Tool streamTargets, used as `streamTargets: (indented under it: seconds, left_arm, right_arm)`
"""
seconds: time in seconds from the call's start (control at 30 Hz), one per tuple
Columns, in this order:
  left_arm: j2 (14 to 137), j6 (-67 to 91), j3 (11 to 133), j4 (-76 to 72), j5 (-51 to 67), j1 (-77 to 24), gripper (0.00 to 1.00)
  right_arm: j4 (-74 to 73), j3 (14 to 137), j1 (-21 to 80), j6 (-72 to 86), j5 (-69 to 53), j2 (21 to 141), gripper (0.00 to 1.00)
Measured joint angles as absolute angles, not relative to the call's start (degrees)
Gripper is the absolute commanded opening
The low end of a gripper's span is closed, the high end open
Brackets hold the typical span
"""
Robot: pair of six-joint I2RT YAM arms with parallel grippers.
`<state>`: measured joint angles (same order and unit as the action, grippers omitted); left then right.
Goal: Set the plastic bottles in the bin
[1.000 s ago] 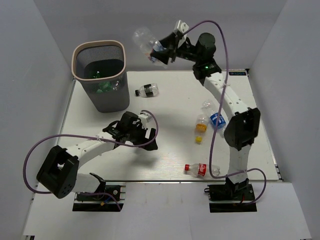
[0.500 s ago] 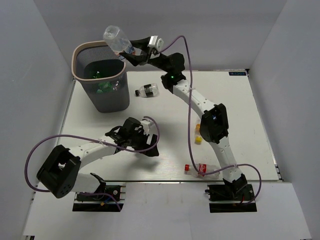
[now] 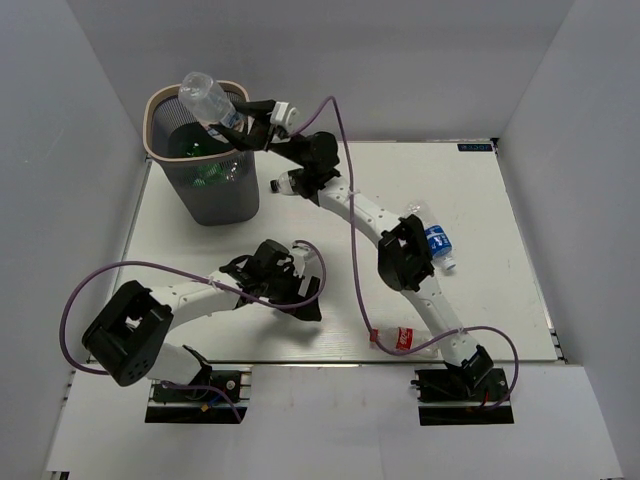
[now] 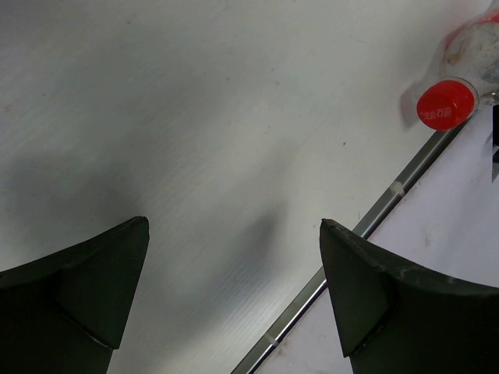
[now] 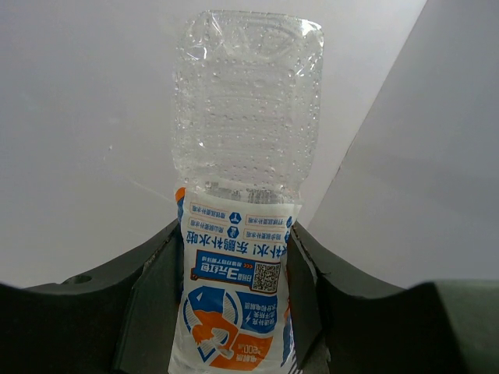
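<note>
My right gripper (image 3: 238,113) is shut on a clear bottle (image 3: 205,97) with a blue and orange label and holds it over the back rim of the dark mesh bin (image 3: 150,132). In the right wrist view the bottle (image 5: 242,140) stands pinched between my fingers (image 5: 152,296). Green bottles (image 3: 203,152) lie inside the bin. My left gripper (image 3: 303,297) is open and empty, low over the table near its front edge; it also shows in the left wrist view (image 4: 234,234). A red-labelled bottle (image 3: 400,338) lies at the front edge, its red cap (image 4: 445,104) up and right of my left fingers.
A black-capped bottle (image 3: 293,182) lies right of the bin, partly under the right arm. A blue-labelled bottle (image 3: 433,241) lies mid-right beside that arm. The table's metal front edge (image 4: 343,261) runs just under my left gripper. Grey walls close in at the back and sides.
The right arm swung left with the clear bottle, from high over the back of the table to over the bin. The left gripper moved right and nearer the front edge.
</note>
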<state>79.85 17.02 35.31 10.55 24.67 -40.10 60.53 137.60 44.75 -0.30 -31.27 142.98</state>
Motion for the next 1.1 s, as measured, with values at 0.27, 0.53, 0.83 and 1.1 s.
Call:
streamTargets:
  seconds: [0.27, 0.53, 0.83, 1.1]
  left_arm:
    - [79.90, 16.78, 35.31, 10.57, 24.95, -41.36, 1.00]
    - [79.90, 16.47, 35.46, 10.96, 25.10, -42.15, 1.00]
    - [80.51, 15.73, 39.20, 11.77, 23.99, -43.51, 1.00]
    - [87.39, 8.38, 53.39, 15.07, 11.35, -44.42, 1.00]
  right_arm:
    - [59.57, 137.93, 46.28, -3.11, -28.25, 146.96, 0.64]
    - [59.55, 137.82, 45.91, -4.71, -25.21, 146.96, 0.90]
    - [57.06, 131.70, 44.69, -5.15, -24.91, 142.10, 0.60]
    - [36.51, 121.89, 36.25, -2.35, -18.68, 119.79, 0.24]
